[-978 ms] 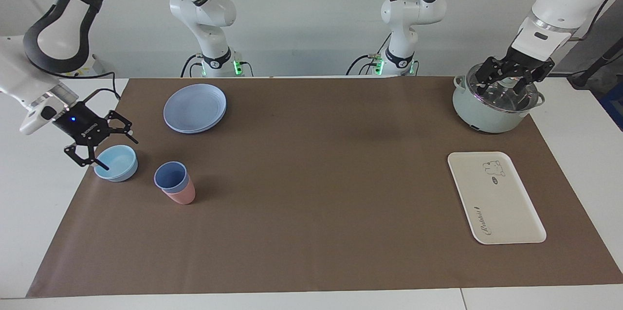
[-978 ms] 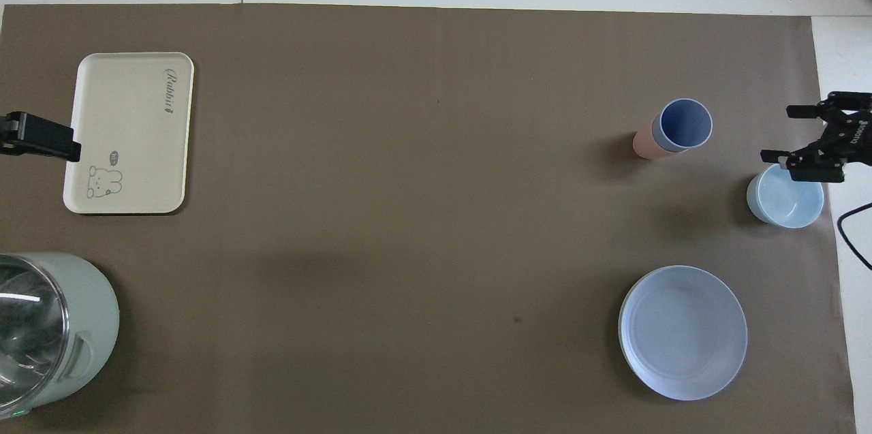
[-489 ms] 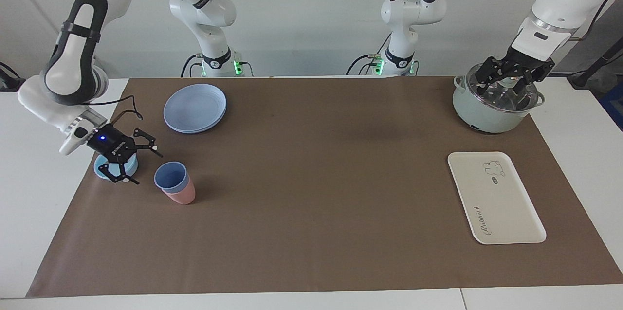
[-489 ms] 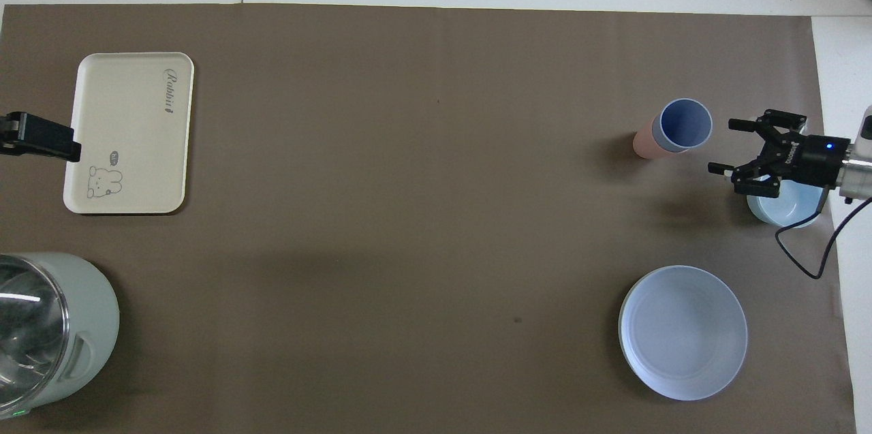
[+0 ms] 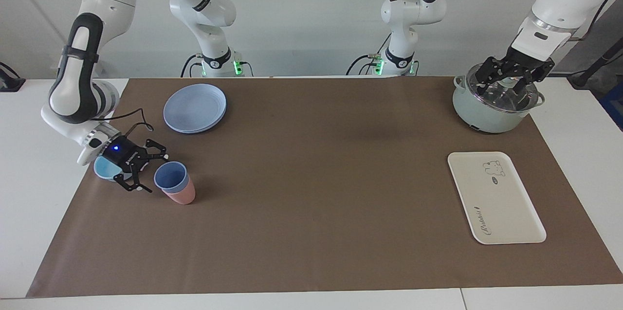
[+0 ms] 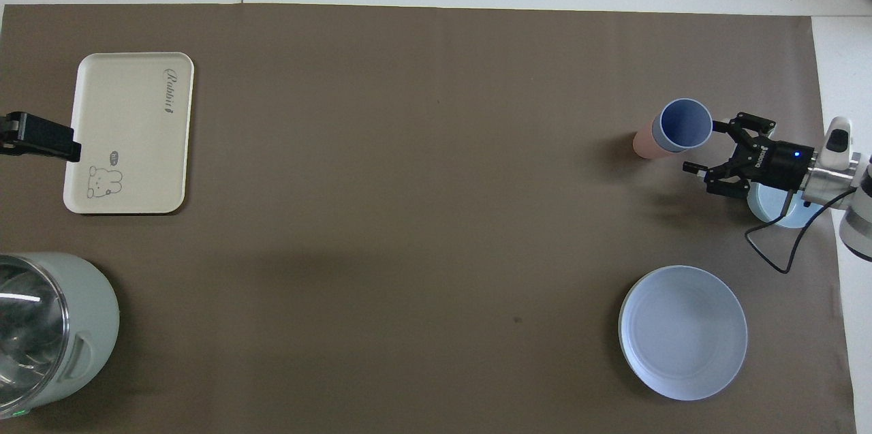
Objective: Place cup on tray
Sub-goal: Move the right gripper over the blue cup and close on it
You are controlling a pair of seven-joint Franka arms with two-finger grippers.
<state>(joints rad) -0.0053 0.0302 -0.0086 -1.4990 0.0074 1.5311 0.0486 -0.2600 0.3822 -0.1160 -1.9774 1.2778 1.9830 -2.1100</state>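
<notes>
Cup (image 5: 171, 176) position: upright, nested in a pink cup (image 5: 181, 195), near the table (image 5: 311, 251) edge at the right arm's end, on the brown mat (image 5: 316, 178). The blue rim stands above the pink wall.

Right gripper (image 5: 147, 172): low, just beside the cup, over the mat between the cup and a light-blue bowl (image 5: 104, 168). Jaws apart, pointing at the cup. In the overhead view one fingertip (image 6: 715, 126) lies at the cup's (image 6: 683, 125) rim; whether it touches cannot be told. The gripper body covers part of the bowl (image 6: 776, 212) in that view.

Tray (image 5: 495, 196): flat on the mat near the edge at the left arm's end, well apart from the cup. Bear drawing at the end nearer the robots, lettering at the other end. Nothing rests on it.

Left gripper (image 5: 508, 76): high above the table by the tray, clear of a pale green pot (image 5: 482, 113) with a glass lid (image 5: 506, 93) near the corner at the robots' side, left arm's end. Jaws apart in the air, well away from the lid.

Round blue plate (image 5: 194, 107): near the robots' edge, toward the right arm's end, nearer the robots than the cup.
</notes>
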